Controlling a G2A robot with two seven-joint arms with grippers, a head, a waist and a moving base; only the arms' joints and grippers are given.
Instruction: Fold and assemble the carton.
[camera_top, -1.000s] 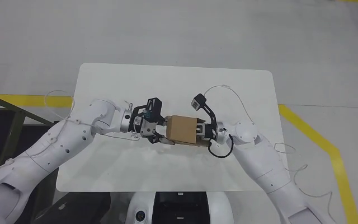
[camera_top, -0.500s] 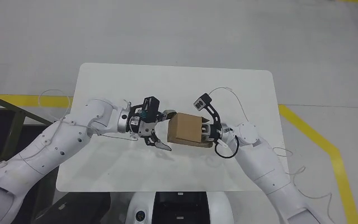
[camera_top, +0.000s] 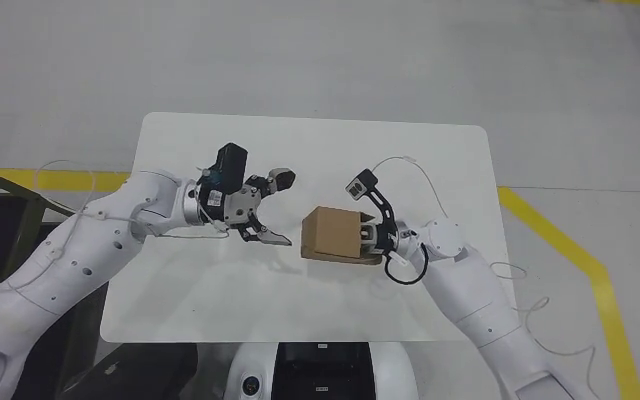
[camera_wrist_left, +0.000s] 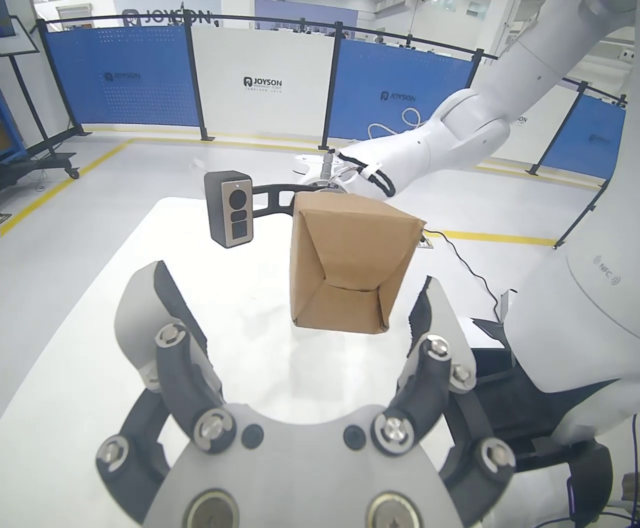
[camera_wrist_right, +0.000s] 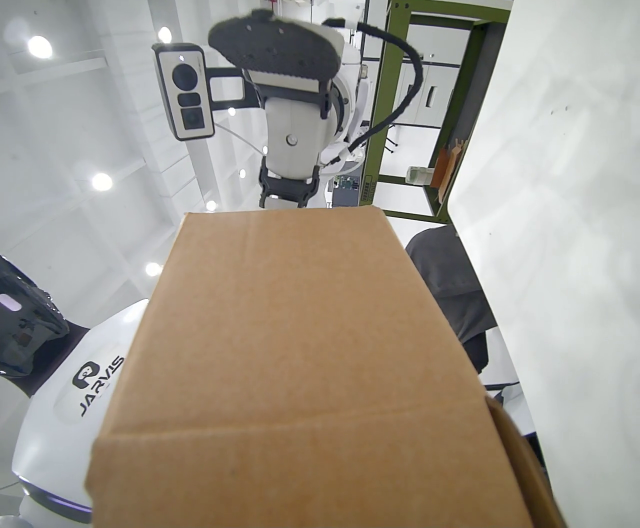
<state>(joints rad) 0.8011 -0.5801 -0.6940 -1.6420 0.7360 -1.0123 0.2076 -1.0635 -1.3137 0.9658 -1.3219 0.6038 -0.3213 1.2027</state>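
Backing my left tool (camera_top: 282, 209) clear of the carton (camera_top: 330, 232), jaws spread wide, I leave the right tool (camera_top: 368, 238) alone gripping it, facing end not yet closed.

My left fingers (camera_top: 283, 179) spread wide, pointing toward the surface's (camera_top: 300, 140) right edge; my right fingers (camera_top: 371, 240) clamp the carton's (camera_top: 330, 232) end above the surface's middle.
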